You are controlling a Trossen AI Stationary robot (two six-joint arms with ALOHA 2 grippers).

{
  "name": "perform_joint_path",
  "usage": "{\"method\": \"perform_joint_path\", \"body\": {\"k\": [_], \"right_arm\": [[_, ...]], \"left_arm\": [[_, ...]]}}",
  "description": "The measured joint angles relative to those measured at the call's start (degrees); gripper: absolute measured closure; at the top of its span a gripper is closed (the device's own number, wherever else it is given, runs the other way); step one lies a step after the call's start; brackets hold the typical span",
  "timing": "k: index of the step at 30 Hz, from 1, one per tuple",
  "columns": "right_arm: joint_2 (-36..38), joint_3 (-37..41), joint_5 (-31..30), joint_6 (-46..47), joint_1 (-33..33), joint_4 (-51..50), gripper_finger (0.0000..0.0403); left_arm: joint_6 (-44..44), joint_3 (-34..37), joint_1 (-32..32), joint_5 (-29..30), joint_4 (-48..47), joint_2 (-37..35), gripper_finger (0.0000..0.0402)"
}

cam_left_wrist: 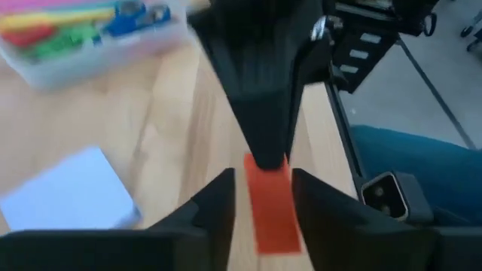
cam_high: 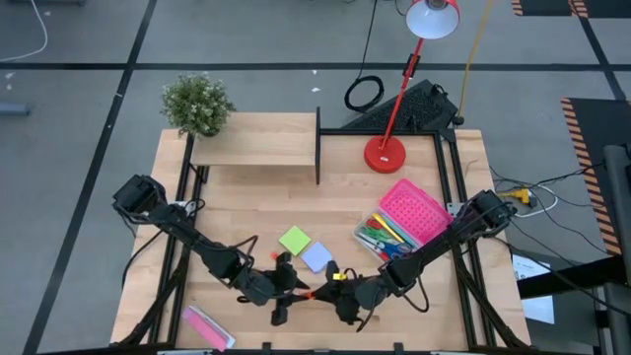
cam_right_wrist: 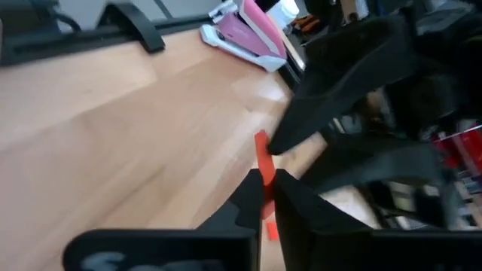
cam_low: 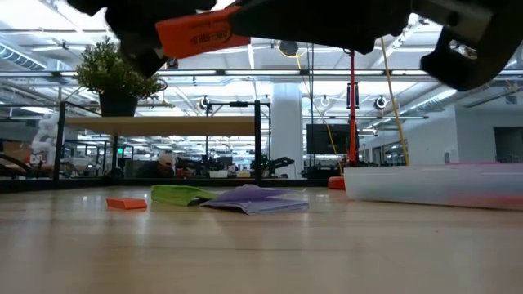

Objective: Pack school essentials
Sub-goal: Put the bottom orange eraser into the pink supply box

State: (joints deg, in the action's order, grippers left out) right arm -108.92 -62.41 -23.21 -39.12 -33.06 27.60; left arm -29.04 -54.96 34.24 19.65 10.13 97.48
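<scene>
Near the front edge of the table (cam_high: 246, 197), forward of the clear storage box (cam_high: 367, 245), the two grippers meet over one orange block (cam_high: 314, 292). The right gripper (cam_right_wrist: 265, 197) has its fingers pressed tight on the block's end, and the block stands between them edge-on. The left gripper (cam_left_wrist: 261, 197) faces it from the other side; its two fingers sit apart on either side of the same block, which shows as a flat orange strip between them. Whether they touch it is hard to say from the blurred wrist view. In the low view the block hangs well above the tabletop.

Between the grippers and the box lie a green sticky-note pad (cam_high: 294, 240) and, just beside it, a pale-blue sticky-note pad (cam_high: 316, 257), both flat on the wood. A second orange block (cam_low: 126, 203) rests on the table near the pads. The box itself holds coloured pens and scissors (cam_high: 386, 237), with a pink perforated lid (cam_high: 414, 211) leaning at its far side. A pink-and-white stapler (cam_high: 207, 326) lies at the table's front edge, well apart from the box.
</scene>
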Motion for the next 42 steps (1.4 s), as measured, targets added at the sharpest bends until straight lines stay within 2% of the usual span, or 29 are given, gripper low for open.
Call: {"method": "perform_joint_path", "body": {"k": [2, 7, 11, 14, 19, 22, 26, 28, 34, 42], "right_arm": [[0.0, 0.0, 1.1, 2.4, 0.0, 0.0, 0.0392], [0.0, 0.0, 1.2, 11.0, -0.7, 0.0, 0.0391], [0.0, 0.0, 0.9, 22.3, -1.5, -0.9, 0.0391], [0.3, 0.0, 0.4, 32.8, -1.6, -3.8, 0.0391], [3.3, 0.1, -2.5, 51.5, -1.1, -14.1, 0.0391], [7.3, 0.1, -3.4, 62.0, -0.2, -23.0, 0.0391], [14.4, 0.1, -4.0, 73.4, 1.4, -36.4, 0.0391], [18.2, 0.5, -6.2, 78.7, 2.2, -42.1, 0.0391], [29.2, 10.6, -12.9, 89.1, 4.4, -43.5, 0.0391], [42.6, 30.1, -15.6, 101.8, 5.9, -36.2, 0.0391]], "left_arm": [[2.6, 0.0, 0.2, 1.4, 1.3, 0.0, 0.0248], [6.0, 0.0, 2.0, 9.2, 1.9, -1.0, 0.0177], [9.3, -0.1, 3.7, 13.3, 1.6, -2.9, 0.014], [11.4, -0.1, 5.7, 15.7, 2.1, -3.3, 0.0129], [13.3, 0.0, 8.7, 21.1, 1.3, -2.9, 0.0127], [12.9, 0.0, 9.6, 23.7, -0.4, -2.6, 0.0126], [11.0, 0.0, 9.8, 24.4, -1.7, -2.6, 0.0126], [10.3, 0.1, 9.7, 24.4, -2.0, -2.6, 0.0126], [7.4, 0.1, 9.3, 24.5, -2.4, -2.6, 0.0126], [7.3, 0.1, 9.3, 24.5, -2.6, -2.6, 0.0126]]}}
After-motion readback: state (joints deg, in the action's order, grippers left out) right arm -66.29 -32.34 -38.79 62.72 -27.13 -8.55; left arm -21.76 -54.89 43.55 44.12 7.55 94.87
